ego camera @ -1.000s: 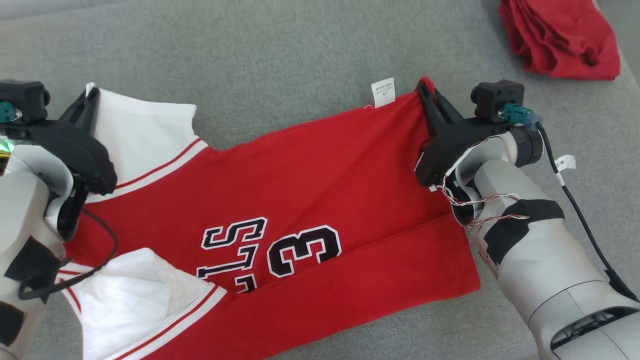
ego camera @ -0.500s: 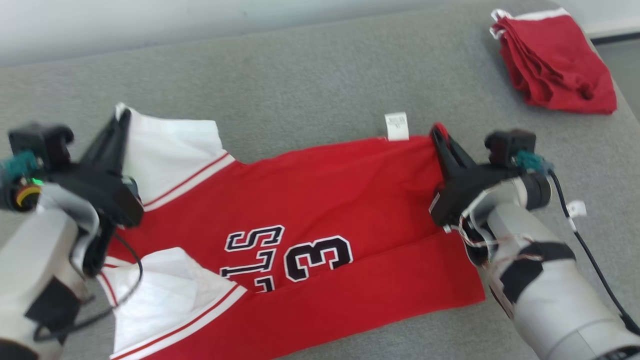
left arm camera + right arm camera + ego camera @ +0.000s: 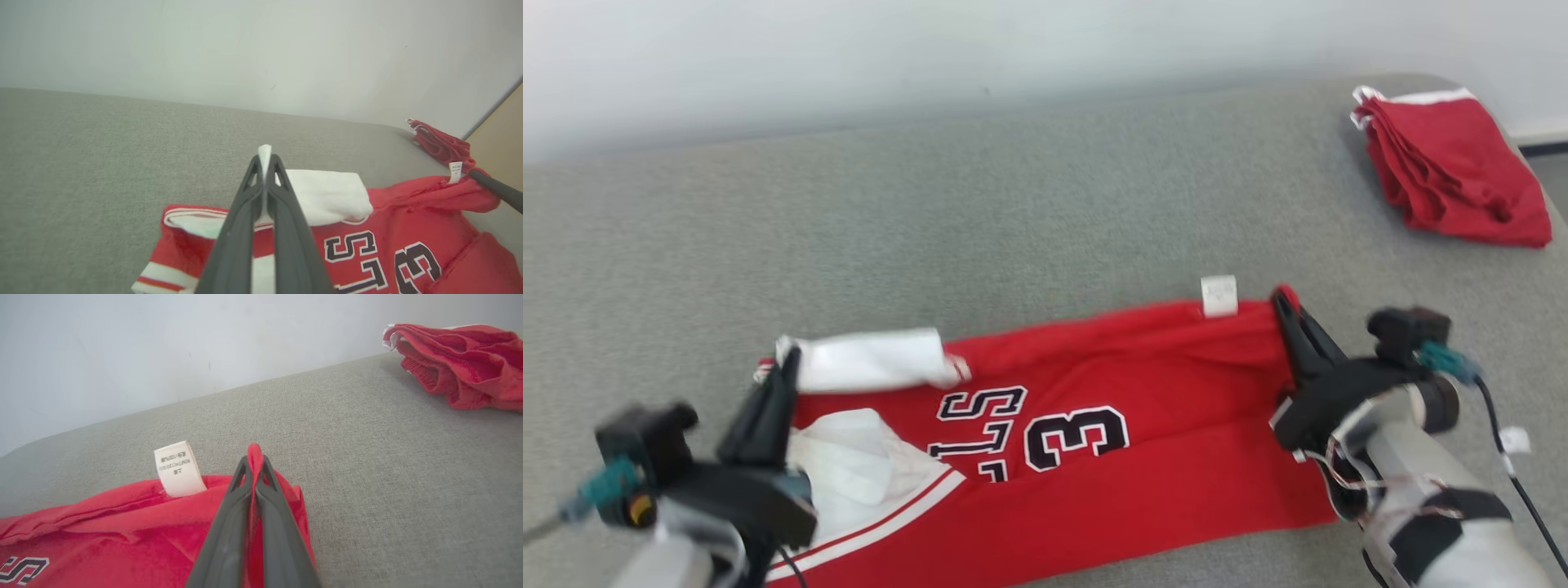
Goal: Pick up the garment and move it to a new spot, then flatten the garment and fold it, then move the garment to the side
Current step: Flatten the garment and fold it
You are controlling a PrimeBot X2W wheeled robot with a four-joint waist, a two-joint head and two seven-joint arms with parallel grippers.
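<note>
A red jersey (image 3: 1143, 384) with white sleeves and black number 3 lies across the grey cushion, its far edge lifted and doubling toward me. My left gripper (image 3: 786, 359) is shut on the white sleeve edge (image 3: 264, 152); the rest of that sleeve (image 3: 327, 196) is folded over beyond the fingers. My right gripper (image 3: 1278, 298) is shut on the red hem corner (image 3: 254, 451), just right of a white care label (image 3: 178, 468). The left part of the jersey's near edge is hidden below the head view's bottom edge.
A second red garment (image 3: 1454, 175) lies bunched at the cushion's far right corner, also seen as a red heap (image 3: 461, 363) in the right wrist view. A pale wall (image 3: 1013, 57) rises behind the grey cushion (image 3: 1013, 220), which is bare beyond the jersey.
The head camera has tilted up, so the whole scene sits lower. Both grippers have drawn the jersey's far edge toward me, and the far white sleeve has folded over onto the red body.
</note>
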